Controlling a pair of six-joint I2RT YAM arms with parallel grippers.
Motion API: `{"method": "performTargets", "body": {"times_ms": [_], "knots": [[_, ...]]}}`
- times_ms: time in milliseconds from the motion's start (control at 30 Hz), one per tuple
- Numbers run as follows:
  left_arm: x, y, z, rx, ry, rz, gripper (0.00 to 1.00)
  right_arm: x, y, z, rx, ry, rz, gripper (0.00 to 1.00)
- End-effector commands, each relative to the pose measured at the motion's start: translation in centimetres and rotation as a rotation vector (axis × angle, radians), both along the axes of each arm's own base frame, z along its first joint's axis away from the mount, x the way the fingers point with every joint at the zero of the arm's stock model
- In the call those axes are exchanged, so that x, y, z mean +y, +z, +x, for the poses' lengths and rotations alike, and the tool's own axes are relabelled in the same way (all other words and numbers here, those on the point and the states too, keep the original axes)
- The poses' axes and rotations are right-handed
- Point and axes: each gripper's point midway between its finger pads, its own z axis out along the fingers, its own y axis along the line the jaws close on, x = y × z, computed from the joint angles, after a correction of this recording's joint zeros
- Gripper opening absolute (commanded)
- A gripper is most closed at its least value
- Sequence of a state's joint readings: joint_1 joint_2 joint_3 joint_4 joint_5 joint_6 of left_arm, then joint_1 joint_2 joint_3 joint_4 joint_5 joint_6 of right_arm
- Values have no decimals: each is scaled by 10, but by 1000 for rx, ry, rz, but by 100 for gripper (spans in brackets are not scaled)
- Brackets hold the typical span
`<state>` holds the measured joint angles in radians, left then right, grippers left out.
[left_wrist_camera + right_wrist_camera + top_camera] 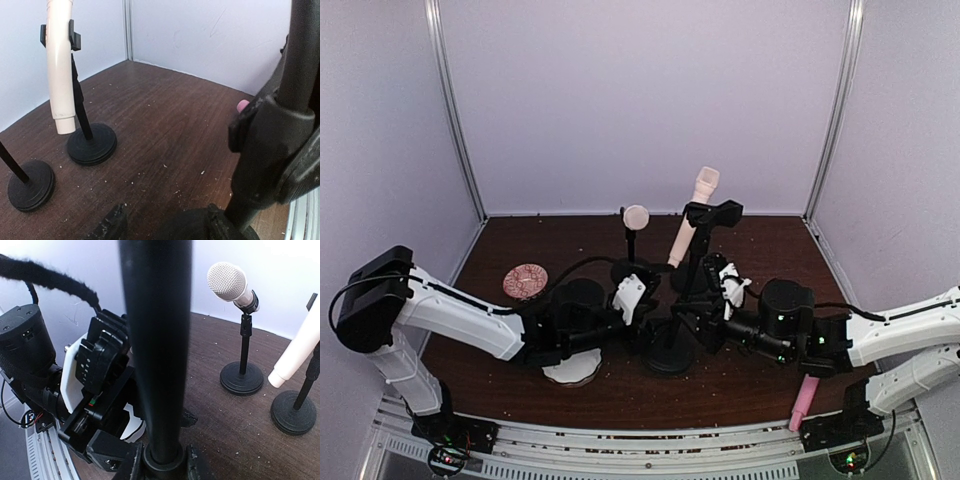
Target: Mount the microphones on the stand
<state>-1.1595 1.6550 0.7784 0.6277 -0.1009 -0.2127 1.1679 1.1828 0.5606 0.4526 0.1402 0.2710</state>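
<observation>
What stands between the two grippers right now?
The front stand: its black pole rises between the left gripper and the right gripper, clearest in the top view.

Left arm (460, 318): white tubular links, black joint housings, one boxy black block at the shoulder.
Right arm (910, 328): the same white shells and black joints, with tiny green and red lights on the black forearm housing.
Left gripper (642, 300): black ribbed body with a white moulded shell.
Right gripper (162, 465): black fingers, white cover behind them.
Cables: thin black lead (582, 265), thick braided black cable (45, 277), fine red wires (31, 417).
Bases (448, 440): black mounts, with small green and red lights.
</observation>
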Motion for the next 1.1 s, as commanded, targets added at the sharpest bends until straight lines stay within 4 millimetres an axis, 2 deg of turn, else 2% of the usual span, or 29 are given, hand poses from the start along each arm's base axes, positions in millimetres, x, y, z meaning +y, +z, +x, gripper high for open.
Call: {"method": "performTargets", "body": {"times_ms": [0, 100, 167, 233, 367, 433, 500, 667, 1067], "knots": [[-14, 34, -4, -21, -31, -124, 52, -2, 44, 10, -49, -81, 133, 0], [3, 32, 6, 0, 78, -103, 51, -9, 41, 15, -57, -121, 109, 0], [15, 34, 5, 9, 102, -106, 53, -14, 40, 16, -62, -137, 98, 0], [18, 36, -2, 13, 76, -108, 53, -15, 39, 17, -66, -144, 94, 0], [0, 38, -23, 14, -76, -93, 52, -13, 41, 16, -59, -136, 106, 0], [-12, 40, -25, 11, -95, -62, 51, -13, 44, 17, -56, -141, 131, 0], [-18, 41, -23, -5, -83, -50, 51, -12, 48, 16, -53, -142, 147, 0], [-17, 39, -8, -30, 1, -46, 49, -11, 58, 14, -55, -125, 164, 0], [-31, 27, -9, -55, -44, -38, 35, -7, 55, 9, -35, -94, 172, 0]]}}
